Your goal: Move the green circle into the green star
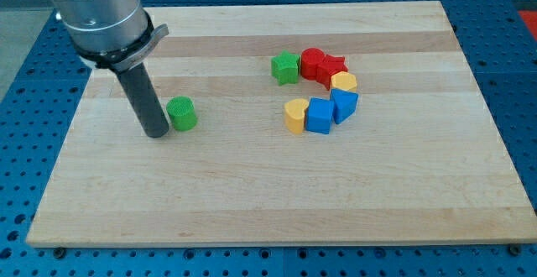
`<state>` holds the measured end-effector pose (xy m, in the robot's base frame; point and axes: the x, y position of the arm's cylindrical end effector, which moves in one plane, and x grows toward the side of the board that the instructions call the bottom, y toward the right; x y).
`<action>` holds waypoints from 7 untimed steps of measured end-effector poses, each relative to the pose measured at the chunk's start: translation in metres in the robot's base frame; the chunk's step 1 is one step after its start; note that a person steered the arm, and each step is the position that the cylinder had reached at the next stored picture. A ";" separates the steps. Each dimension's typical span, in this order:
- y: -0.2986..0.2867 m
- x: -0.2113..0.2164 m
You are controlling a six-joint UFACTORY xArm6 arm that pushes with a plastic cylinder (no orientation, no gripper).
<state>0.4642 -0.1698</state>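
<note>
Eight small blocks on a pale wooden table [252, 193], set on a blue perforated base [25, 143]. No fingers on this arm, only a straight dark rod, so nothing to spread, press together or pinch. My tip [157, 133] down on the wood at the view's left, just left of the green circle [181, 113], touching it or very nearly; cannot tell which. Green circle alone, well apart from the other blocks. Green star [286, 67] up toward the view's top, right of centre, at the left end of a curved cluster. Just right of it, touching or nearly so, a red block [313, 62] of rounded shape, then a red star [332, 65] pressed against that. Below the red star, a small yellow block [344, 81], shape unclear. Further down, a blue triangle-like block [344, 105], beside a blue cube [320, 116], with a yellow heart [294, 115] against the cube's left side. Open wood between green circle and green star.
</note>
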 end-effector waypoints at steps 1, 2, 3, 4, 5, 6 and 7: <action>0.015 -0.018; 0.036 -0.027; 0.062 -0.038; 0.093 -0.041; 0.120 -0.045; 0.135 -0.052; 0.135 -0.052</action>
